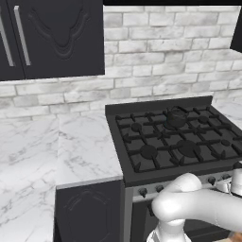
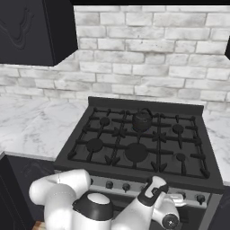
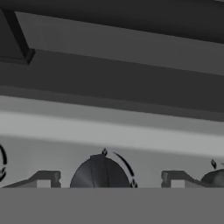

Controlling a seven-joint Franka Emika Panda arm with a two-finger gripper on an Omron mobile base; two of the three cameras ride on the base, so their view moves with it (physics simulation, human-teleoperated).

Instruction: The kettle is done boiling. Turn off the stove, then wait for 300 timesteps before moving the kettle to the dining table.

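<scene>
Gripper [image 3: 105,181] is spread, one fingertip each side of a stove knob [image 3: 99,173], not pinching it; the jaws straddle it, I'd guess because this knob runs the burner. In the right base view the gripper [image 2: 177,200] sits at the stove's [image 2: 134,134] silver front strip. Kettle [image 2: 142,119] stands on a rear grate of the stove, well back from the knobs. Dining table unseen, so the move isn't started.

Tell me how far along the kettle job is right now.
Early. In hand: the gripper is at the stove's front strip, fingertips open and apart on either side of a knob; whether the burner is off can't be told. Left: the wait, then moving the kettle, which sits on a rear burner.
</scene>
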